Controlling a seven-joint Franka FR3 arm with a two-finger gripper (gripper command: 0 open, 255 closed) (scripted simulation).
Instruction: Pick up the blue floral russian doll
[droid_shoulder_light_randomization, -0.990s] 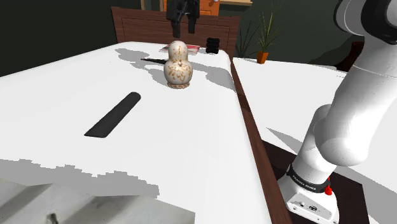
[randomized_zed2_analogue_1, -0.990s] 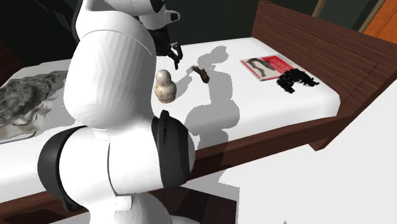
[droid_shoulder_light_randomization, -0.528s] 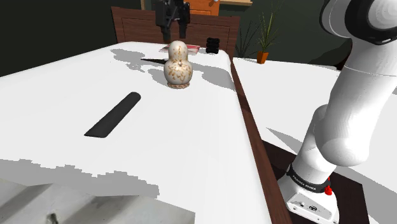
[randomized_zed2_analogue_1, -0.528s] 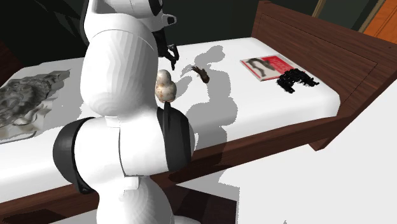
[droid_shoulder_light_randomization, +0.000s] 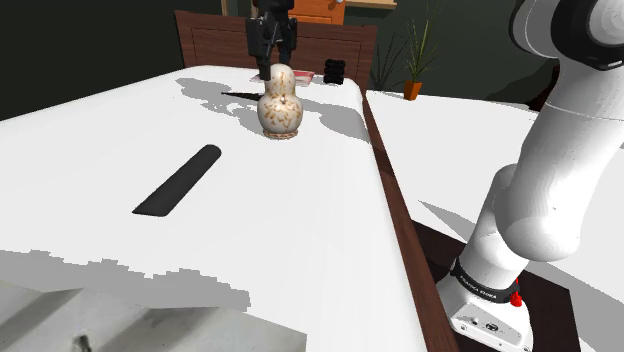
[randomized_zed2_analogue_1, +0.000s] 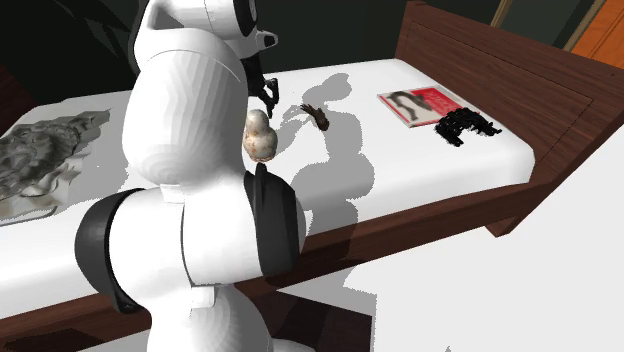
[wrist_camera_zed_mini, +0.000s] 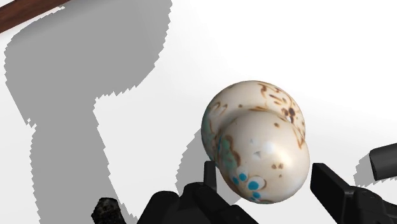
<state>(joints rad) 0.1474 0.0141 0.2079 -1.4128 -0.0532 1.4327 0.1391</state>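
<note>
The cream russian doll (droid_shoulder_light_randomization: 281, 102) with brown and blue flowers stands upright at the far end of the white bed (droid_shoulder_light_randomization: 300, 220), and the claw (wrist_camera_zed_mini: 270, 181) hangs just above, fingers apart flanking its head, apparently lined up to close on it.

You see the bed (droid_shoulder_light_randomization: 300, 230) evenly bright; hard, jagged-edged grey shadows lie beside and behind the doll (droid_shoulder_light_randomization: 280, 102).

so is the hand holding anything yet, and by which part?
Nothing is held. The open black hand straddles the head of the cream nesting doll with brown and blue flowers, its fingers not closed on it.
</note>
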